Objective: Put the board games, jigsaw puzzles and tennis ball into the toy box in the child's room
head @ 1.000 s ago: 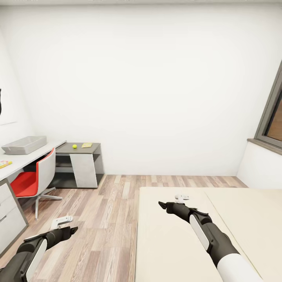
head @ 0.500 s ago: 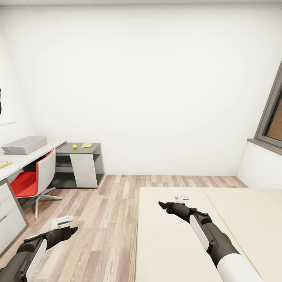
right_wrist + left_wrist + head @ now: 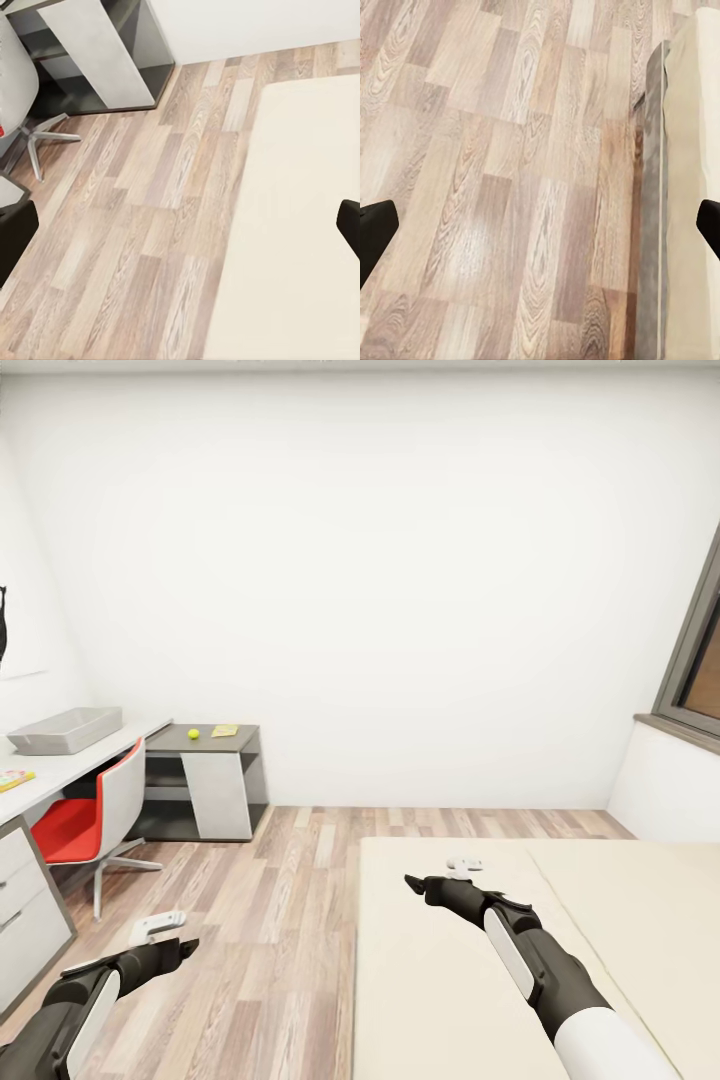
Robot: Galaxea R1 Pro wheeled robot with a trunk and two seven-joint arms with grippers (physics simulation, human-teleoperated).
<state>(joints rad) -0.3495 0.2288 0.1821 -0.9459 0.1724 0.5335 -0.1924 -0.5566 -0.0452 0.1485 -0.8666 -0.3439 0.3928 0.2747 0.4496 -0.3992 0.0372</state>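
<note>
- Slightly shifted since half a second ago, the whole head view has moved, so the camera turned; desk items sit a touch further right, arms unchanged.
- Left gripper (image 3: 158, 929) hangs over the wood floor (image 3: 280, 920), fingers spread, holding nothing.
- Right gripper (image 3: 463, 865) hovers above the bed (image 3: 430, 980), fingers spread and empty.
- Far ahead and left of the left gripper, the toy box (image 3: 66, 729) rests on the table (image 3: 70, 765).
- Tennis ball (image 3: 193, 733) and a flat yellowish toy (image 3: 225, 730), too small to identify, lie on the lower cabinet section.
- Likely light and apt to roll, the ball suits a pinch across its middle.
- A red chair (image 3: 90, 810) crowds the table edge; open floor lies between bed and table.
</note>
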